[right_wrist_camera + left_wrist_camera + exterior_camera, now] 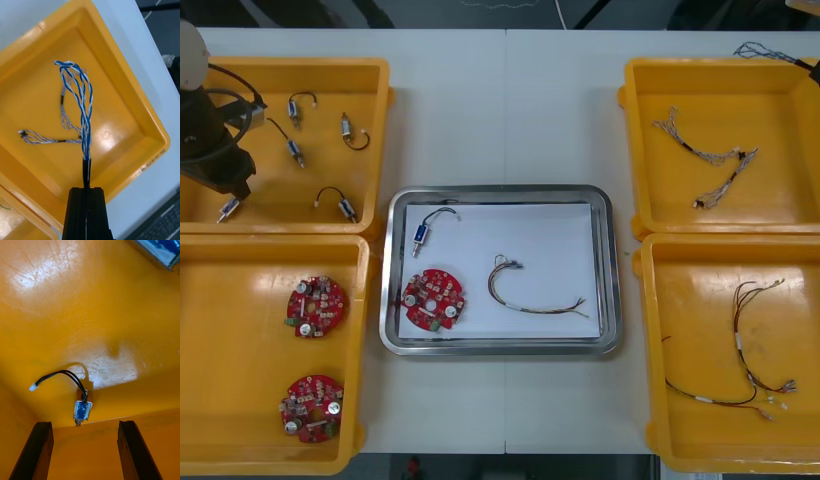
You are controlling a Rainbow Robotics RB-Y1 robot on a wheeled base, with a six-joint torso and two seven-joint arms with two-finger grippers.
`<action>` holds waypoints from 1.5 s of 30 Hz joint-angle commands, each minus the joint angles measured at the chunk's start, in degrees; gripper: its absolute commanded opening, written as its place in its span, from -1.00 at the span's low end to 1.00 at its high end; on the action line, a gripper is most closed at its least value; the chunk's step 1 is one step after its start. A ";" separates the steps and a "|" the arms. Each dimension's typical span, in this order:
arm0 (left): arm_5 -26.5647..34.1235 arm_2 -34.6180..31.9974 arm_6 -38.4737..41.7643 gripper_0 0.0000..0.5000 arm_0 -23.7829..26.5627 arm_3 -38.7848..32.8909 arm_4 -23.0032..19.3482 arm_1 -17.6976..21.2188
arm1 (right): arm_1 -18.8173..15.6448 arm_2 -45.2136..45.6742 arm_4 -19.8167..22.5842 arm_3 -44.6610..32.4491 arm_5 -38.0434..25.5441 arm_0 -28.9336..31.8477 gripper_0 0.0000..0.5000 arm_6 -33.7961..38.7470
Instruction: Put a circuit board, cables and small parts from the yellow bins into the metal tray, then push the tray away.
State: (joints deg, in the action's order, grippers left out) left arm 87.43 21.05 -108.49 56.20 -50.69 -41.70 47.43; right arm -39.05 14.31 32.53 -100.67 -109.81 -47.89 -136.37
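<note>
Right gripper (pixel 86 189) pinches blue-white cable (pixel 84 108); spread left gripper (pixel 85 423) hovers over small metal part (pixel 82 410).

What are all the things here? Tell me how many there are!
Yellow plastic bins: four, yellow, two at each side of the light table.
Shiny metal tray: one, white inside, between the bins.
Round red circuit boards: three; two in the near-left bin, one in the tray.
Small metal parts: six, black leads; five in the far-left bin, one in the tray.
Red and yellow cables: one in the tray, more in the near-right bin.
Twisted blue and white cables: one held, more in the far-right bin.
Left end effector: black, open, over a far-left bin part.
Right end effector: black, shut on a twisted cable.
</note>
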 commanded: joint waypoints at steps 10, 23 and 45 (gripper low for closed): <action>-3.93 -0.22 -8.40 1.00 -1.53 -0.46 0.21 0.30 | 3.10 -16.24 12.20 -16.67 -0.19 1.74 -1.00 10.42; -7.27 -0.22 -8.23 1.00 -4.08 -0.46 0.56 0.39 | 11.37 -33.73 10.00 -17.98 -0.19 -2.47 -1.00 21.94; -10.09 -0.22 -7.44 1.00 -6.98 -0.38 1.27 0.47 | 15.23 -54.48 -0.63 4.16 22.01 -2.65 -1.00 21.85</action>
State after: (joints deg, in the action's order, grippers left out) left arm 78.39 21.04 -108.55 50.39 -50.58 -40.98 47.40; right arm -24.87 -38.30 33.23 -97.54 -89.70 -48.11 -115.35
